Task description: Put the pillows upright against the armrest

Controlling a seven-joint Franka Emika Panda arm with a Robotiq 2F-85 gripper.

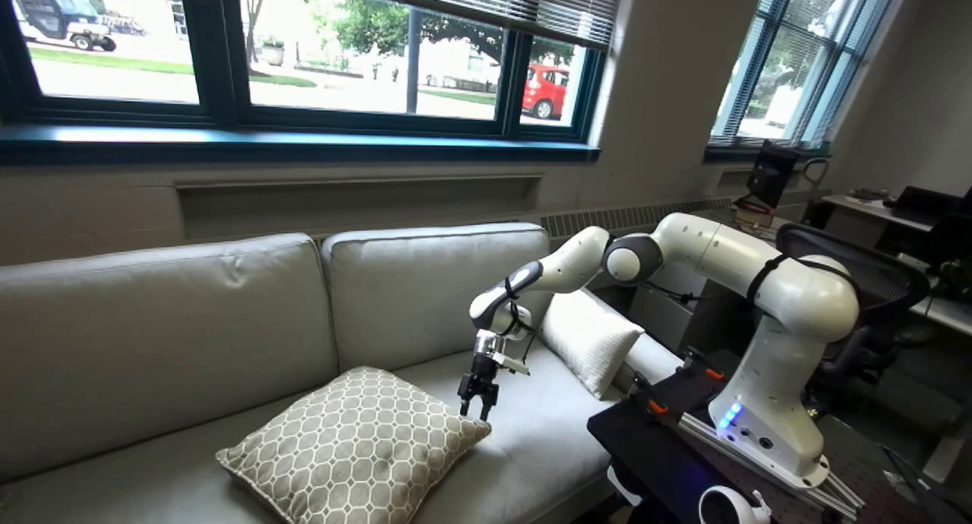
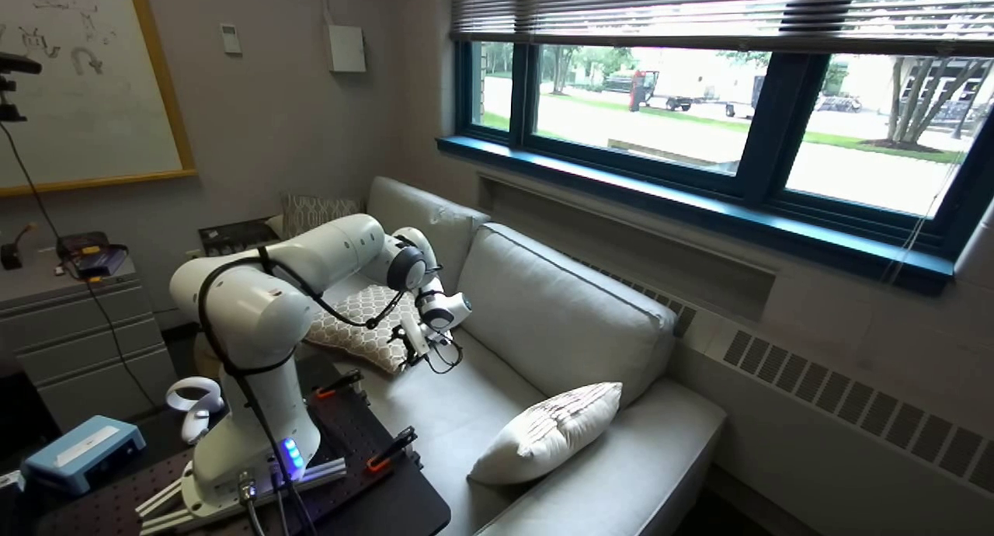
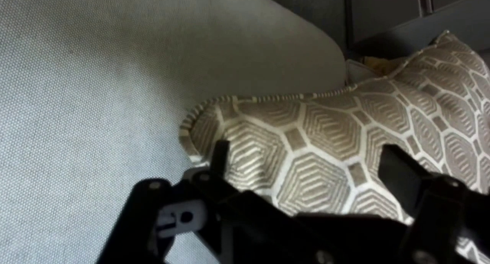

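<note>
Here's your patterned pillow, lying on the sofa seat in both exterior views: beige, laced with a white lattice, plump through the middle, one corner poking out towards the armrest end. And right there at that corner hangs your pincer, pointing down, jaws spread wide! In the wrist view you've got both black fingers set against the lattice cloth, the piped edge near one of them; whether they touch the fabric, you can't tell. Further along, your white pillow, finely ribbed, leans tilted against the armrest, well apart from its partner. Behind the pair stand the grey back cushions, and your arm stretches over from its dark bench.
</note>
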